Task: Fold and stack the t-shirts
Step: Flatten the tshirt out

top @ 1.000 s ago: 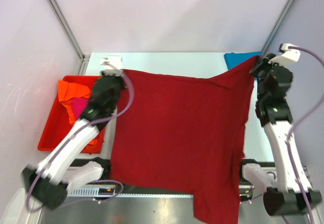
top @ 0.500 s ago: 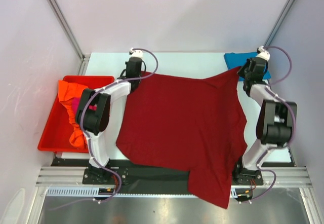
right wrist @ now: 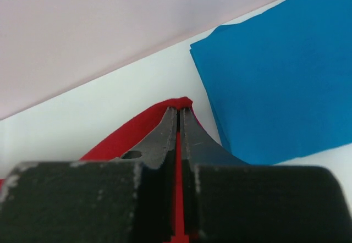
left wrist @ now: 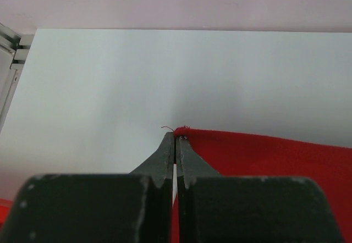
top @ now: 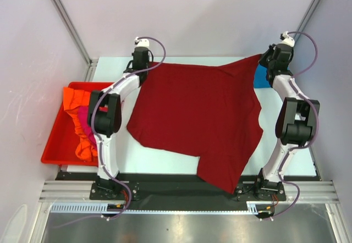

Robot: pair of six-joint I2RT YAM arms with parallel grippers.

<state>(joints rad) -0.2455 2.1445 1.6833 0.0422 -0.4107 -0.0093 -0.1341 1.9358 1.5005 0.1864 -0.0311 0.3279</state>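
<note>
1. Spread t-shirt (top: 198, 111): you find it across the table (top: 121, 144), its near corner overhanging the near edge.
2. Left gripper (top: 144, 64) pinches its far-left corner, right gripper (top: 264, 58) its far-right.
3. Folded t-shirt (top: 262, 78): just right of that corner.
4. Bin (top: 55, 144): left of the table, heaped t-shirts (top: 77, 116) inside.

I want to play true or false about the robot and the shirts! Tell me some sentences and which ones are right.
1. The left end effector is pinching a corner of the dark red cloth t-shirt. True.
2. The right end effector is open and empty. False: it is shut on another corner of the same shirt.
3. The bright blue cloth t-shirt lies inside the rigid red plastic bin. False: it lies on the white table, beside the right end effector.
4. The orange cloth t-shirt is in the bin. True.
</note>
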